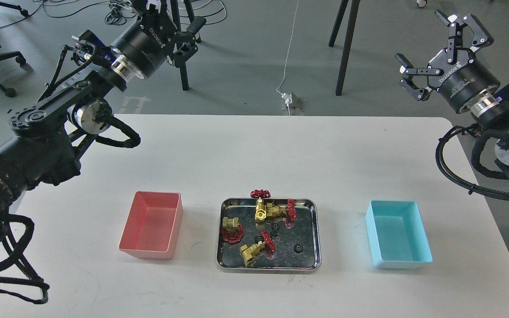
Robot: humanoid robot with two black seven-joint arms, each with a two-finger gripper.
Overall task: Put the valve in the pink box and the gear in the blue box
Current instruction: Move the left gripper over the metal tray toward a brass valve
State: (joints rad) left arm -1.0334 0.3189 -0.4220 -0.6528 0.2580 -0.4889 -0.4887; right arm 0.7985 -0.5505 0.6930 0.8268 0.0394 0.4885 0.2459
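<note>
Brass valves [261, 213] lie in the glossy steel tray [312, 234]; right gripper [431, 53] spread wide; left gripper's [179, 33] spread unclear

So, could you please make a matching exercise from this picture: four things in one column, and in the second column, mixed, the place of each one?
Column 1
1. pink box
2. blue box
3. steel tray
4. right gripper

Column 2
A. in the middle of the table, holding valves and small black gears
B. raised in the air past the table's far right corner, fingers spread
C. on the table, left of the tray, empty
D. on the table, right of the tray, empty

Pairs: 1-C, 2-D, 3-A, 4-B
</note>
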